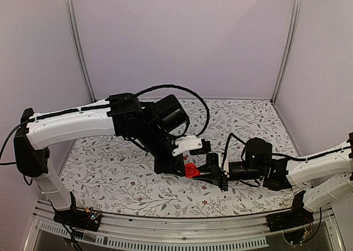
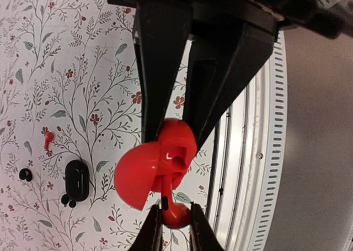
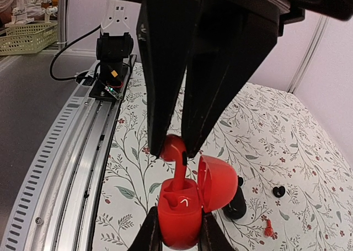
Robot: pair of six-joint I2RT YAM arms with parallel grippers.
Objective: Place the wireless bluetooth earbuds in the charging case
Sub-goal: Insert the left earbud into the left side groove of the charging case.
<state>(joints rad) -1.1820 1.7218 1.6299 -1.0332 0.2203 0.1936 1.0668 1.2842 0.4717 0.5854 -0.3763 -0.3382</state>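
The red earbud (image 3: 174, 147) hangs with its stem reaching down into the open red case (image 3: 179, 220). Both are held above the middle of the table (image 1: 265, 124), toward the near edge. The left gripper is clenched on the earbud, and the right gripper clamps the case. To seat it well, lower straight along the stem, hold the case level, and let go only once the earbud sits home. A black oval object (image 2: 77, 179) lies on the far side.

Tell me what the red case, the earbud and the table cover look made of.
Red case: likely hard plastic, glossy, with white glints on its shell. Earbud: same glossy red plastic, it seems. Table cover: matte printed cloth or vinyl; cannot tell which.
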